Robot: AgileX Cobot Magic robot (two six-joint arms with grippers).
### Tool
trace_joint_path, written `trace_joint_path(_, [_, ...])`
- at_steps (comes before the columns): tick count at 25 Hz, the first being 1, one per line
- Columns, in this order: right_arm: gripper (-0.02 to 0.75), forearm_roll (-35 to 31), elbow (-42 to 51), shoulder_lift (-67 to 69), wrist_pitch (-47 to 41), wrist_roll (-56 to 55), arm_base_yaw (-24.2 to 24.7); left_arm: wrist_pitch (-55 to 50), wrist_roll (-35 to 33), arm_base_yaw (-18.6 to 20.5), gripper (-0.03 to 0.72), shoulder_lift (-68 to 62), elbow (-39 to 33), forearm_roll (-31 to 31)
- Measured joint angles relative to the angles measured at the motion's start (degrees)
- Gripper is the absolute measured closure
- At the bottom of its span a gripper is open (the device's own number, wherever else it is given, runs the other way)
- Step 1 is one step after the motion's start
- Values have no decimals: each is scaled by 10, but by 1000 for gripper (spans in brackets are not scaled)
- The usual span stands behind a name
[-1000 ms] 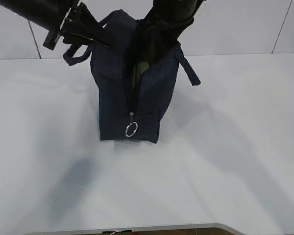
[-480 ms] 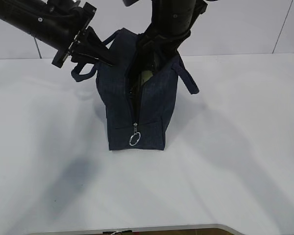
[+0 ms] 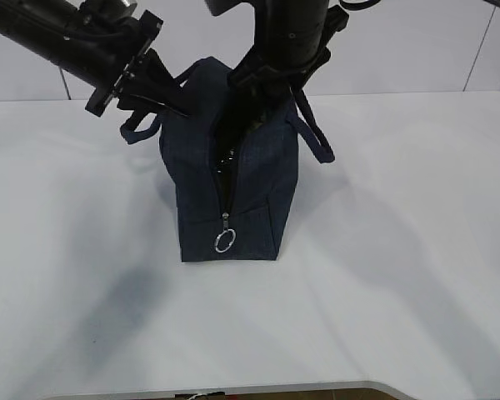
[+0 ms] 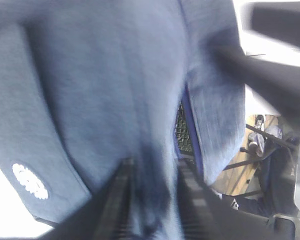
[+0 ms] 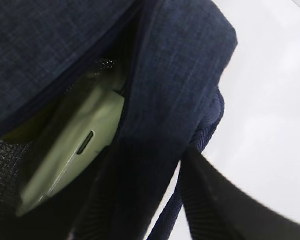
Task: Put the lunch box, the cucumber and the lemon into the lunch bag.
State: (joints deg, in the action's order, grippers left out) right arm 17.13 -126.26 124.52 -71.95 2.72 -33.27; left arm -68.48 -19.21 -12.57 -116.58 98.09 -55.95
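Observation:
The navy lunch bag stands upright on the white table, its zipper open down the near end, with the silver ring pull hanging low. My left gripper is shut on the bag's upper left wall, with fabric between its fingers. My right gripper is opening at the top of the right wall, one finger inside and one outside. The lunch box's sage-green lid lies inside the bag. The cucumber and the lemon are out of view.
The bag's strap handles hang out at the left and the right. The white table runs to a wall at the back, and its front edge is near the bottom.
The bag has come down from a raised, tilted pose and stands flat, shifted slightly. The left arm has lowered. The green lid no longer shows in the exterior view.

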Motion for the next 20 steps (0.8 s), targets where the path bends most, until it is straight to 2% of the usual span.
trace_joint_path(2, [368, 0, 0, 0, 0, -3, 0, -1, 0, 0, 656, 0, 0, 0])
trace_joint_path(8, [353, 0, 0, -25, 0, -9, 0, -2, -1, 3, 447, 1, 0, 0])
trace_joint_path(10, [352, 0, 0, -45, 1, -10, 0, -2, -1, 5, 402, 6, 0, 0])
trace_joint_path(20, [351, -22, 0, -133, -1, -30, 0, -6, -1, 11, 370, 49, 0, 5])
